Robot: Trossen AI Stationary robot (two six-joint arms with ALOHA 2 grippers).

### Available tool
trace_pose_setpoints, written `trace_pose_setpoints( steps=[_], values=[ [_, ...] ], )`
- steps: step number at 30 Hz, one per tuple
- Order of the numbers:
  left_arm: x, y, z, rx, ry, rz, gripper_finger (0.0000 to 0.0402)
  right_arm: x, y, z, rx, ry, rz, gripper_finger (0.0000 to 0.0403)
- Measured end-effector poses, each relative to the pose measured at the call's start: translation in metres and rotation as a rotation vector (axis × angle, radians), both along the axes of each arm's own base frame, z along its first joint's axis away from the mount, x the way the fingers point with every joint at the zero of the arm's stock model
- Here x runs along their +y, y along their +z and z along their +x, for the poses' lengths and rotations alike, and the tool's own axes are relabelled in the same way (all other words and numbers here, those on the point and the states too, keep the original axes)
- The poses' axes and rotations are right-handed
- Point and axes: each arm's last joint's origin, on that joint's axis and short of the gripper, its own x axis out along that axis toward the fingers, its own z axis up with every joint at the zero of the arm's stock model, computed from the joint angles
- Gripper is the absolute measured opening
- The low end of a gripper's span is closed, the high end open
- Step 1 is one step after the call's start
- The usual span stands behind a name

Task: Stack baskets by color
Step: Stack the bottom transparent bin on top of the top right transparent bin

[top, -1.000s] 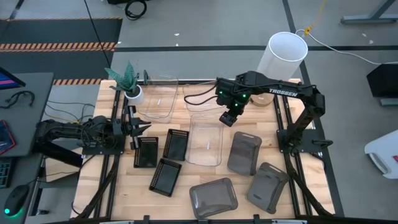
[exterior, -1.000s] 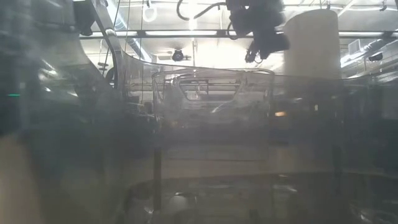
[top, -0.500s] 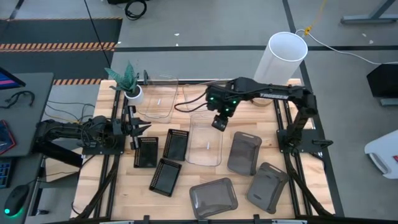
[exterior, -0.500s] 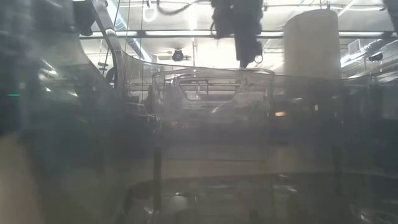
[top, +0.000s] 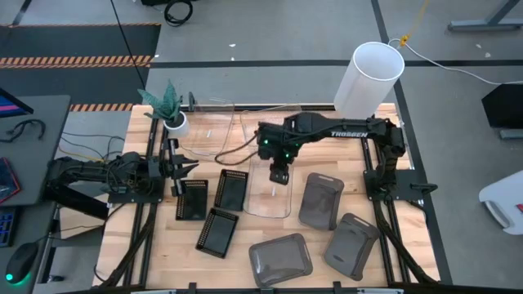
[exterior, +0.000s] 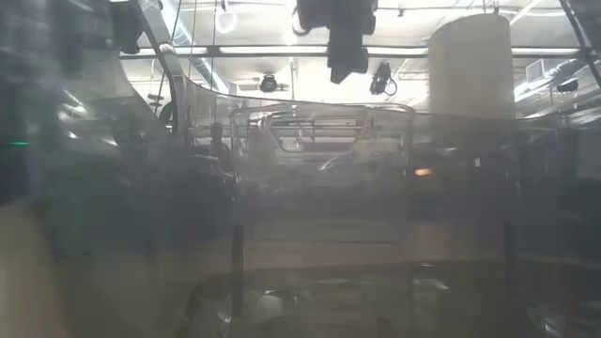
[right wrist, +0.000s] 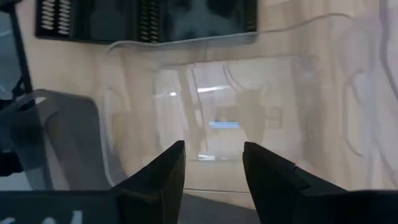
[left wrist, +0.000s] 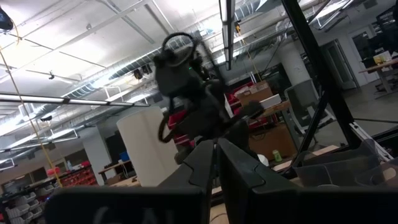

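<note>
My right gripper (top: 278, 175) hangs open over the far end of a clear basket (top: 268, 196) that lies flat on the table's middle; in its wrist view the fingers (right wrist: 212, 149) frame this basket's floor (right wrist: 236, 106) and touch nothing. Two more clear baskets (top: 206, 131) sit at the far side, one partly under the arm. Three black baskets (top: 217, 232) lie left of centre and three grey baskets (top: 320, 200) at the near right. My left gripper (top: 183, 167) waits shut at the left edge, fingers (left wrist: 216, 155) together.
A tall white cylinder (top: 374, 75) stands at the far right corner and a small potted plant (top: 170, 110) at the far left. The low view looks through clear basket walls (exterior: 319, 150), with my right gripper (exterior: 346, 52) high above them.
My right gripper has travelled toward the table's left and near edges, from over the far clear basket to over the middle one, rolling about its own axis on the way. Its fingers have stayed open. No basket has moved.
</note>
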Motion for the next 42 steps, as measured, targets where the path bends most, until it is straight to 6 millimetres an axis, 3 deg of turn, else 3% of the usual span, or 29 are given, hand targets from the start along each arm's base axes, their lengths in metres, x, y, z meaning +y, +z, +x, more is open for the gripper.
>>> trace_pose_setpoints(
  steps=[7,18,22,25,29,34,42],
  values=[
    [0.0,0.0,0.0,0.0,0.0,0.0,0.0033,0.042,0.002,0.004,-0.028,0.026,0.016,0.0186],
    [0.0,0.0,0.0,0.0,0.0,0.0,0.0036,0.079,0.003,0.003,-0.042,-0.053,0.009,0.0252],
    [0.0,0.0,0.0,0.001,0.0,0.0,0.0034,0.103,0.004,0.001,-0.078,-0.008,-0.01,0.0268],
    [0.0,0.0,0.0,0.001,0.001,0.0,0.0029,0.122,-0.008,0.008,-0.12,0.027,-0.093,0.027],
    [0.0,0.0,0.0,0.001,0.0,0.0,0.0026,0.137,-0.044,0.027,-0.106,0.094,-0.21,0.027],
    [0.0,0.0,0.0,0.001,0.001,0.0,0.0033,0.143,-0.076,0.04,-0.022,0.094,-0.159,0.027],
    [0.0,0.0,0.0,0.0,0.0,0.0,0.0031,0.147,-0.08,0.042,-0.016,0.079,-0.113,0.027]
  ],
)
